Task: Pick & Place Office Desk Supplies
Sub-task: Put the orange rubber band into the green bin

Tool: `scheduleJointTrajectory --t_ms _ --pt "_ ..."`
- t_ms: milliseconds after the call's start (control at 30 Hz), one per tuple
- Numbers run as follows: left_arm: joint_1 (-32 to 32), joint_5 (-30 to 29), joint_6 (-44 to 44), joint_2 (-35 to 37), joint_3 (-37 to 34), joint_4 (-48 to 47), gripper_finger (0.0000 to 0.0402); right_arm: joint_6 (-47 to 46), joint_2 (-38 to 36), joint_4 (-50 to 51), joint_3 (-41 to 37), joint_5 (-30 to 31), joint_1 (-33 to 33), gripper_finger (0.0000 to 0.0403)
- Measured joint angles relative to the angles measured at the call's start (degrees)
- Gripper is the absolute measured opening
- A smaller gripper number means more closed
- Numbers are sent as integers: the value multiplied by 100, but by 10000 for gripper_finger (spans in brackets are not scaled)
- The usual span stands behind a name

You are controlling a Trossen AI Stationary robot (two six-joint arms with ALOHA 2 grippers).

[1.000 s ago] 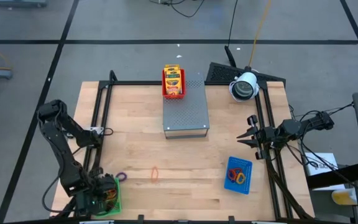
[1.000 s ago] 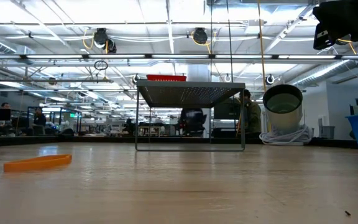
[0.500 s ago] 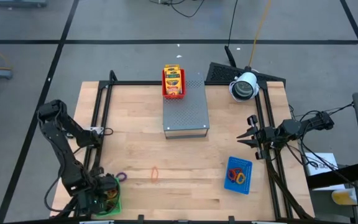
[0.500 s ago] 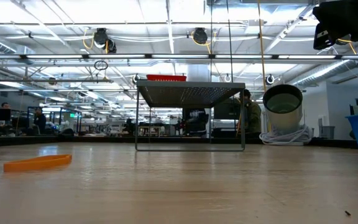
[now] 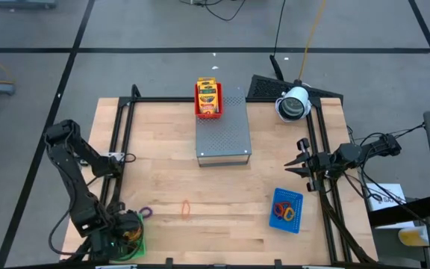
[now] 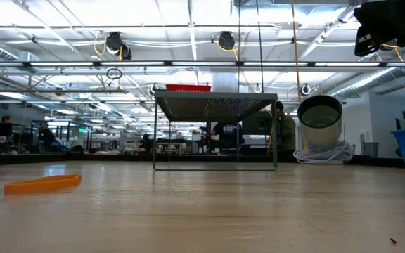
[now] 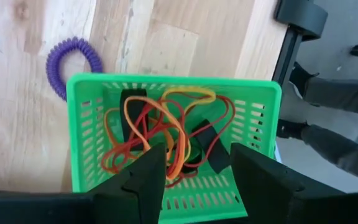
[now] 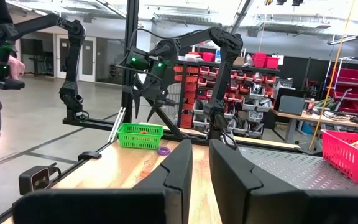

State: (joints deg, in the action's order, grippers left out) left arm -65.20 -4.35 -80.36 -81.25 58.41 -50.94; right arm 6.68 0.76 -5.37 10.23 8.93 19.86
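Two arms flank the wooden bench [image 5: 170,172]. In the high view the left pincer [image 5: 123,234] hangs over the green tray [image 5: 139,246] at the lower left corner of the frame; its wrist view shows the fingers [image 7: 143,180] spread apart with nothing between them, directly above the tray's tangle of orange and red bands [image 7: 160,134] and dark clips [image 7: 205,143]. A purple coil [image 7: 73,62] lies on the bench just beside the tray's corner, seen also in the high view [image 5: 145,212]. An orange band [image 5: 186,209] lies alone on the wood at lower centre, and shows at the low view's left [image 6: 42,183]. The right pincer [image 5: 295,166] waits at the right edge of the frame, over the bench; its fingers [image 8: 179,174] stand narrow, a slim gap between them, gripping nothing. A blue tray [image 5: 287,210] at lower right holds red and orange bands. A grey perforated box [image 5: 223,134] sits at upper centre, with a red tray [image 5: 208,99] of crayon packets [image 5: 208,93] on its far end. A white camera [image 5: 293,104] stands at upper right.
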Motion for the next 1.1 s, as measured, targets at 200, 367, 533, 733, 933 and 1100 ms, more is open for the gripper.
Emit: scheduleJointTrajectory --t_ms 200,367,533,733,933,1100 --pt "396 -47 374 0 0 65 189 0 0 0 1 0 2 45" --pt "891 139 1028 0 0 390 189 0 1 0 0 0 1 45" --pt "1409 248 1947 0 0 792 189 0 1 0 1 0 2 45" --pt "2311 583 2074 -219 118 912 189 0 1 0 0 0 0 45" --pt "3220 506 1956 -1141 1154 599 189 2 0 0 1 0 0 45" --pt "3653 282 1505 -2140 2456 -546 189 0 -1 0 1 0 0 45"
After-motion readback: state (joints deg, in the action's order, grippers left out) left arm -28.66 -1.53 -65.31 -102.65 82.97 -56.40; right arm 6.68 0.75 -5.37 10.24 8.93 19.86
